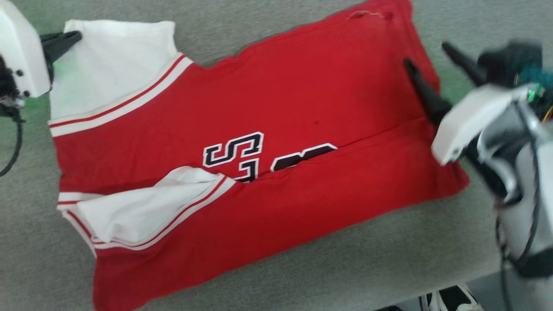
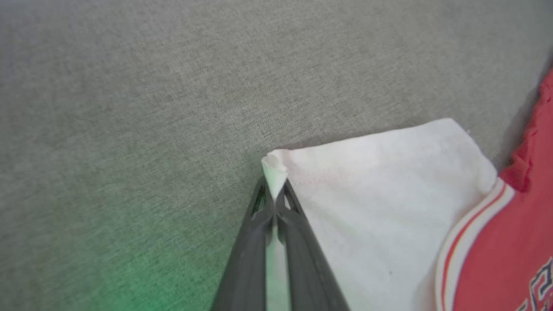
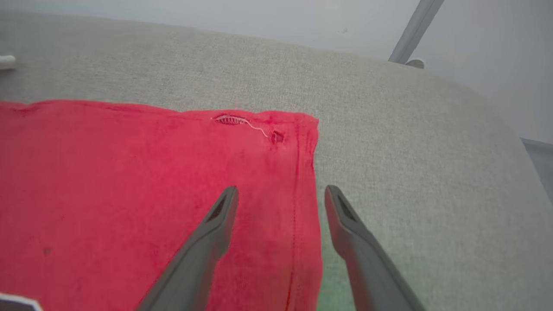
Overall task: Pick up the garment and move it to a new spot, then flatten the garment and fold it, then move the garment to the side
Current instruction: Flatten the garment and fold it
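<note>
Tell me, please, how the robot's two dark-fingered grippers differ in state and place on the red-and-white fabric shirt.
The left gripper is shut, pinching a corner of the white sleeve of the red fabric shirt; the right gripper is open, holding nothing. The left gripper sits at a sleeve; the right gripper straddles the shirt's red edge, one finger over the grey cloth surface. Both have long dark fingers.

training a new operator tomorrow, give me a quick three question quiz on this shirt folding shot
1. True or false: the left gripper is shut on a corner of the red shirt's white sleeve.
2. The right gripper is: A) open over the shirt's edge; B) shut on the hem; C) holding a sleeve.
3. Fill in: the shirt lies on a ___ fabric surface.
Key: 1 true; 2 A; 3 grey.
</note>
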### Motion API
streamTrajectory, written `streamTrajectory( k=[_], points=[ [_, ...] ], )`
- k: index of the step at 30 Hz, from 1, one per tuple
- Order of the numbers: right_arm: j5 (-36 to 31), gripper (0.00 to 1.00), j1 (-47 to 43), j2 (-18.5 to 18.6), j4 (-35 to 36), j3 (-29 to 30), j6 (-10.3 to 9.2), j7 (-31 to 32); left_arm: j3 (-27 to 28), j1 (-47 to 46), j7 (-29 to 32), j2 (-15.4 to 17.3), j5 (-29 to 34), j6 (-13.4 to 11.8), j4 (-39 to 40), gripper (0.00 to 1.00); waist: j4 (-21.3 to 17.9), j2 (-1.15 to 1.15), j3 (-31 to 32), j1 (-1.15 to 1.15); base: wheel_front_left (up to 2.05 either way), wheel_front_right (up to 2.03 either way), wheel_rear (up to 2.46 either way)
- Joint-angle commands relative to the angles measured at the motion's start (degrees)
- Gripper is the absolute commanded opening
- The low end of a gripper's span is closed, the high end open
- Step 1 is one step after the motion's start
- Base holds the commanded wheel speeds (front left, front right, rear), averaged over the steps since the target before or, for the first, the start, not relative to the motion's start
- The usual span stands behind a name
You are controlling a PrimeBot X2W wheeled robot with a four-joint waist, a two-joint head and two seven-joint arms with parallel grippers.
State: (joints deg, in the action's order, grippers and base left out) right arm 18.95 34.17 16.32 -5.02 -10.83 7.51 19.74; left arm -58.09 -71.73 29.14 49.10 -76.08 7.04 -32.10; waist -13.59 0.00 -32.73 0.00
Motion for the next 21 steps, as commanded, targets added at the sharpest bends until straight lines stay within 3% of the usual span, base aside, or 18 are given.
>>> streamTrajectory(
  k=[1,7,16,17,18,19,21],
  points=[
    [1.3,1.0,3.0,0.9,-0.9,-0.4,-0.05,2.8,-0.7,-0.2,-0.2,-1.1,0.5,0.1,-0.4,0.0,1.4,0.0,-1.1,0.0,0.0,0.0,0.0],
    [6.2,1.0,15.8,6.0,-8.9,-2.4,-0.05,17.9,-1.0,-2.2,-1.7,-4.1,1.0,0.4,-1.0,0.0,4.8,0.0,-3.0,0.0,0.0,0.0,0.0],
    [9.9,1.0,22.1,8.3,-16.3,-7.3,-0.04,28.8,-2.2,-3.8,-4.3,-6.9,0.3,0.3,-0.1,0.0,8.1,0.0,-5.1,0.0,0.0,0.0,0.0],
    [10.4,0.64,22.1,8.3,-16.6,-7.9,-0.04,29.3,-2.4,-3.9,-4.8,-7.1,0.2,0.3,0.0,0.0,8.3,0.0,-5.1,0.0,0.0,0.0,0.0],
    [10.8,0.38,22.0,8.4,-16.6,-8.2,-0.03,29.4,-2.5,-3.9,-5.3,-7.2,0.1,0.3,0.2,0.0,8.5,0.0,-5.0,0.0,0.0,0.0,0.0],
    [11.1,0.0,21.8,8.6,-16.7,-8.0,-0.03,28.7,-2.6,-3.7,-5.9,-7.4,-0.2,0.3,0.5,0.0,8.7,0.0,-4.8,0.0,0.0,0.0,0.0],
    [11.4,0.0,21.3,9.4,-16.5,-7.6,-0.05,27.0,-2.5,-3.0,-7.5,-7.7,-1.1,0.3,1.3,0.0,9.2,0.0,-3.9,0.0,0.0,0.0,0.0]
  ],
)
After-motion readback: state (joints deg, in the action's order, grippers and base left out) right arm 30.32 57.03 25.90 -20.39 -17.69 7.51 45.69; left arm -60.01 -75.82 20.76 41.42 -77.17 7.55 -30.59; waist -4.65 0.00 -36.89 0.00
